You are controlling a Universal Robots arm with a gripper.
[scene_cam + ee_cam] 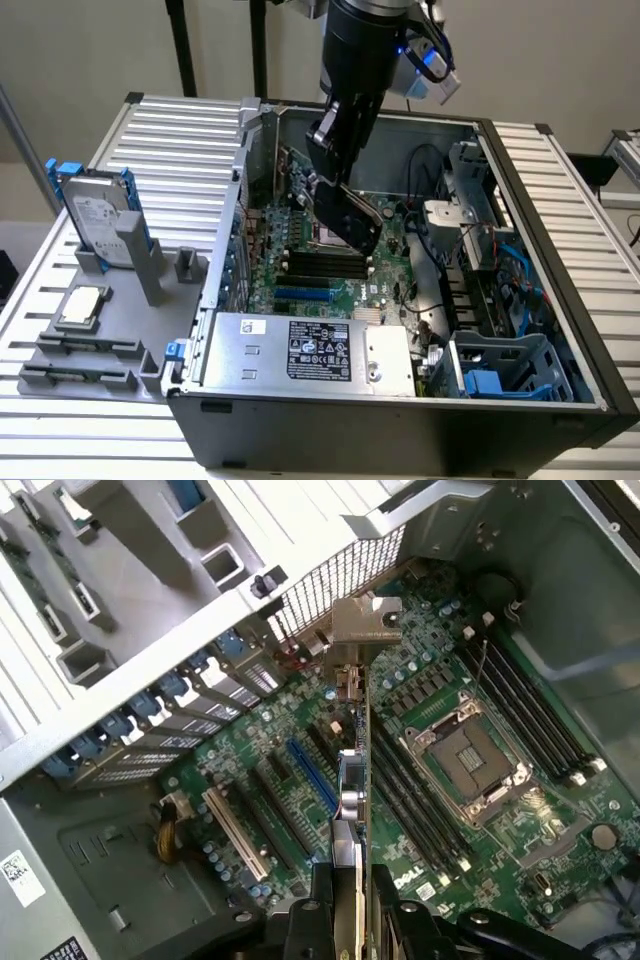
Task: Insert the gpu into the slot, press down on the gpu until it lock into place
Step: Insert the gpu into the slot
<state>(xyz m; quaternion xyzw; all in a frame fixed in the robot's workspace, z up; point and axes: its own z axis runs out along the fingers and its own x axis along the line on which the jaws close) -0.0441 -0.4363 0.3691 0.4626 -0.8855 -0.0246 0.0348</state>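
My gripper (333, 170) reaches down into the open computer case and is shut on the gpu (352, 220), a glossy black card held tilted above the motherboard. In the wrist view the gpu (352, 780) appears edge-on, its metal bracket (366, 620) at the far end and my gripper (348, 905) clamped on the near end. The bright blue slot (303, 296) lies on the board towards the silver box, with the card apart from it. In the wrist view the slot (312, 775) runs just beside the card's edge and nothing is in it.
A large silver labelled metal box (310, 350) fills the case's front. Black memory strips (320, 265) and the CPU socket (470, 755) lie near the card. A blue drive cage (500, 365) and cables sit at the exterior view's right. A hard drive (100, 215) stands on the grey fixture outside the case.
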